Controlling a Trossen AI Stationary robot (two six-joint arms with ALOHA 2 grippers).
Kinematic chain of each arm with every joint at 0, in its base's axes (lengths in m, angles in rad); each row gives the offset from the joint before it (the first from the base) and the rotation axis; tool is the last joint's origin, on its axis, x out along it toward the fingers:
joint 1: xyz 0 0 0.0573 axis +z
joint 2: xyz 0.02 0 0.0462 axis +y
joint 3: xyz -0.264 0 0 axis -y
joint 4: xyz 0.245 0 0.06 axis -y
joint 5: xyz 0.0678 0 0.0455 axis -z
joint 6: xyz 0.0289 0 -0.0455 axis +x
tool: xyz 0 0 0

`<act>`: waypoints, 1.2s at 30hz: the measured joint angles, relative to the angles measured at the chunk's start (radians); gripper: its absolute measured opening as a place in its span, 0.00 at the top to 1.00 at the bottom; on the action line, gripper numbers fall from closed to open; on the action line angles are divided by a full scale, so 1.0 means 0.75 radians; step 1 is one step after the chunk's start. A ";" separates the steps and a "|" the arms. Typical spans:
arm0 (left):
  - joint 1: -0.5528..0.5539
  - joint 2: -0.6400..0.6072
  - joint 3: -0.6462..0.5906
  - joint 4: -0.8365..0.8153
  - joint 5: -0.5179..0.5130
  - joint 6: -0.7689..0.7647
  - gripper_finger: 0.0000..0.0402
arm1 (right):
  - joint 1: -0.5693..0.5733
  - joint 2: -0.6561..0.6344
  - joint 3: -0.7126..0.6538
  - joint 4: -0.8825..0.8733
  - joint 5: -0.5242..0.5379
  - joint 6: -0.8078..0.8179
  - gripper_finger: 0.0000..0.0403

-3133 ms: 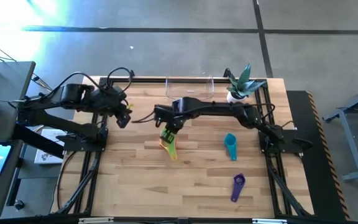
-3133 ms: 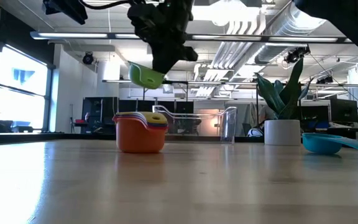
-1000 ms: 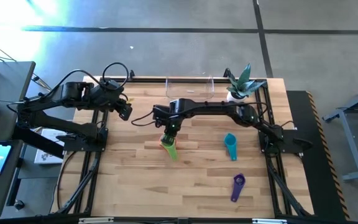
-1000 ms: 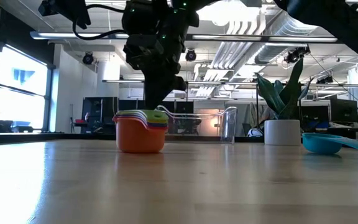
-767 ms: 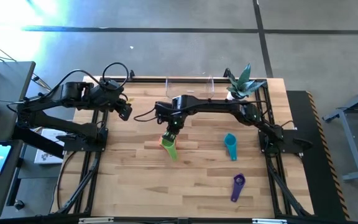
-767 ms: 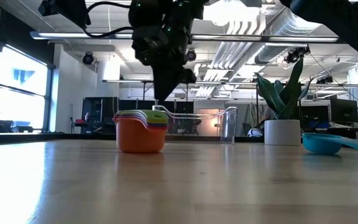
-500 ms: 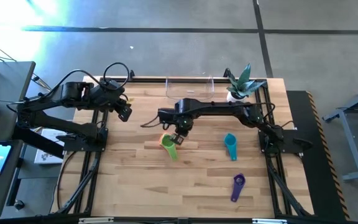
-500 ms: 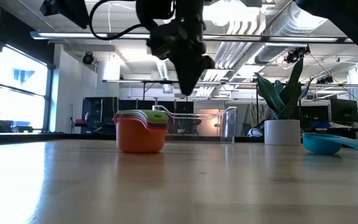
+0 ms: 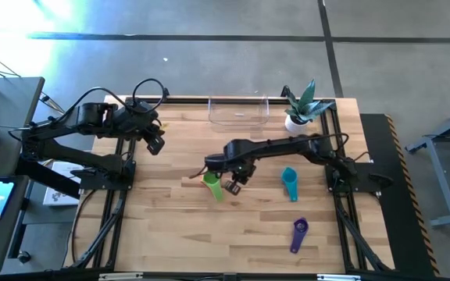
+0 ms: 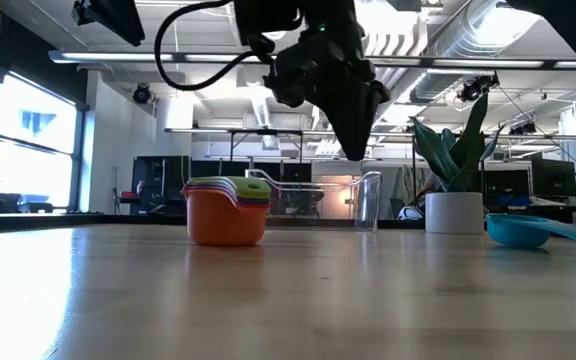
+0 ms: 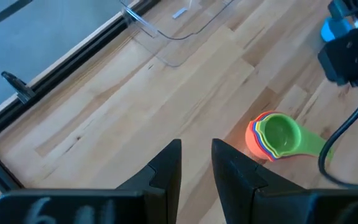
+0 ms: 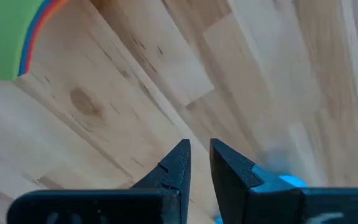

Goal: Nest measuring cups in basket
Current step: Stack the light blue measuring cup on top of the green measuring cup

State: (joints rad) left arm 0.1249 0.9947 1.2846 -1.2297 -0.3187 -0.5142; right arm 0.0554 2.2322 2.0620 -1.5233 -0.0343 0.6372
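A stack of nested measuring cups, orange outermost and green on top, stands on its base mid-table, handles toward the near edge. A teal cup lies to its right and a purple cup nearer the front. The clear basket stands at the far edge. My right gripper hangs pointing down between the stack and the teal cup, clear of the table, a narrow gap between its fingers and nothing in it. My left gripper waits open at the far left.
A small white pot with a green plant stands to the right of the basket at the far edge. Bare wood lies between the stack and the basket. Black frame rails run along the table's left and right edges.
My right gripper has gone from just above the stack toward the table's right and near edges, toward the teal cup, turning as it went, with nothing in it. The stack with the green cup on top has stayed where it was.
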 joint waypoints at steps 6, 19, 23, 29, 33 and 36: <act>0.000 0.000 0.000 -0.002 0.007 0.061 0.81 | 0.025 -0.128 -0.215 0.097 -0.005 0.181 0.87; -0.001 0.000 0.000 0.000 0.009 0.108 0.81 | 0.032 -0.709 -0.974 0.511 0.009 0.648 0.87; -0.001 0.000 0.000 0.002 0.008 0.093 0.81 | 0.032 -0.865 -1.154 0.525 0.026 0.746 0.87; -0.001 0.000 0.000 0.009 -0.006 0.067 0.81 | 0.032 -1.049 -1.338 0.539 0.085 0.793 0.87; 0.000 0.000 0.000 0.022 -0.007 0.006 0.81 | 0.031 -1.125 -1.435 0.544 0.119 0.793 0.84; 0.000 0.000 0.000 0.023 -0.007 -0.023 0.81 | 0.024 -1.156 -1.511 0.545 0.119 0.793 0.80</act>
State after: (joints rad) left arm 0.1249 0.9947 1.2846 -1.2122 -0.3241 -0.5317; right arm 0.0734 1.3652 0.9289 -1.1149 0.0553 1.2316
